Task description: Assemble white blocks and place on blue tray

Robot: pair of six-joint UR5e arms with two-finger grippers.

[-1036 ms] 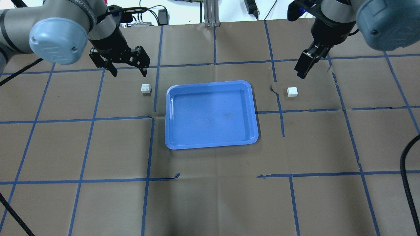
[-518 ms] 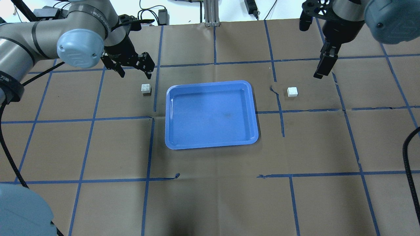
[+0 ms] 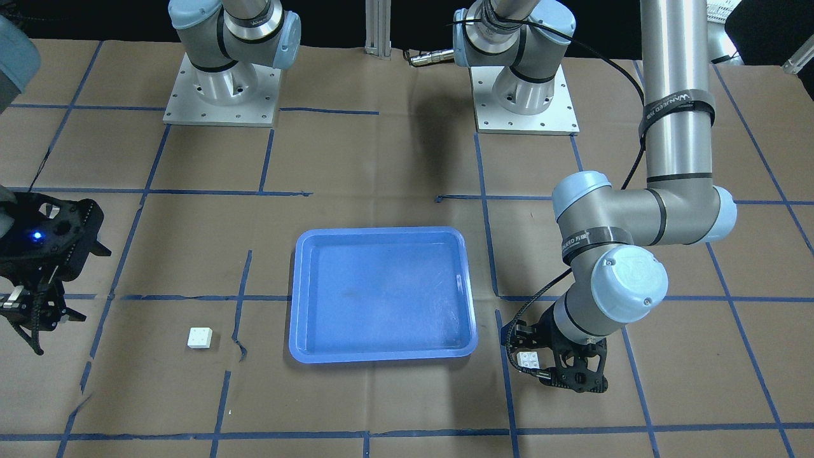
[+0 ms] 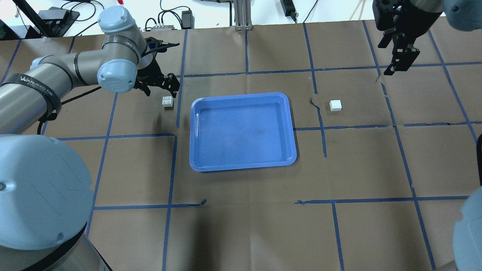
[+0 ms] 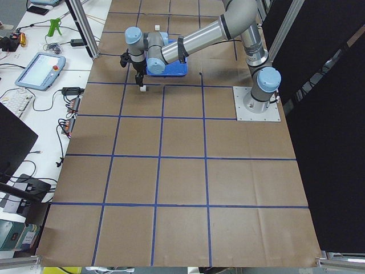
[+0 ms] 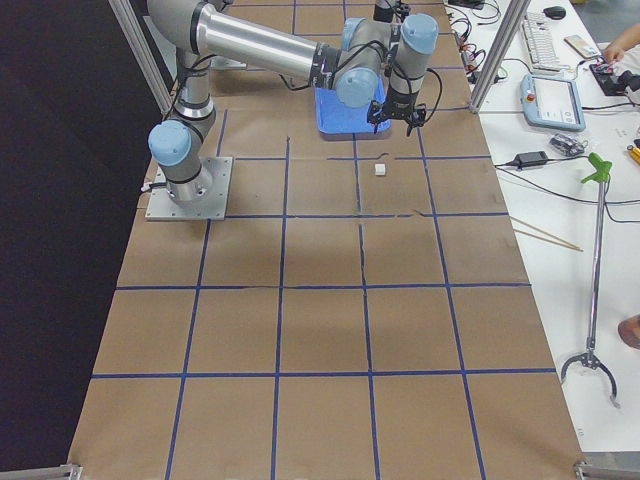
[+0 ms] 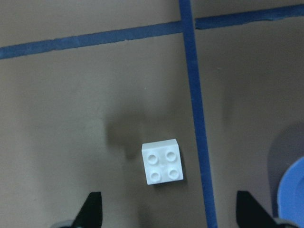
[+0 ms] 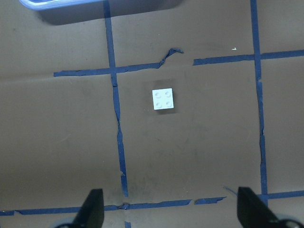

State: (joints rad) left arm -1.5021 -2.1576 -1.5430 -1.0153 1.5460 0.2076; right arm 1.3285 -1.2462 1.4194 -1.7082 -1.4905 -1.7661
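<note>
The blue tray [image 4: 193, 131] lies mid-table and holds nothing; it also shows in the front view [image 3: 296, 299]. One white studded block [image 4: 167, 101] sits just left of the tray. My left gripper [image 4: 160, 89] hovers open right behind and above it. In the left wrist view the block [image 7: 163, 162] lies just ahead of the gap between the open fingertips [image 7: 93, 209]. The other white block [image 4: 335, 105] sits right of the tray. My right gripper [image 4: 393, 69] is open, high and well behind it; the right wrist view shows this block [image 8: 163, 99] far below.
Brown paper with blue tape grid lines covers the table [image 4: 244, 226]. The tape is torn near the right block [image 4: 314, 102]. Cables and a metal post [image 4: 241, 15] stand beyond the far edge. Both arm bases [image 3: 219, 89] are bolted at the robot's side.
My left gripper has moved right and down toward the left block, still open. My right gripper has pulled back and to the right, away from the right block. The blocks and tray have not moved.
</note>
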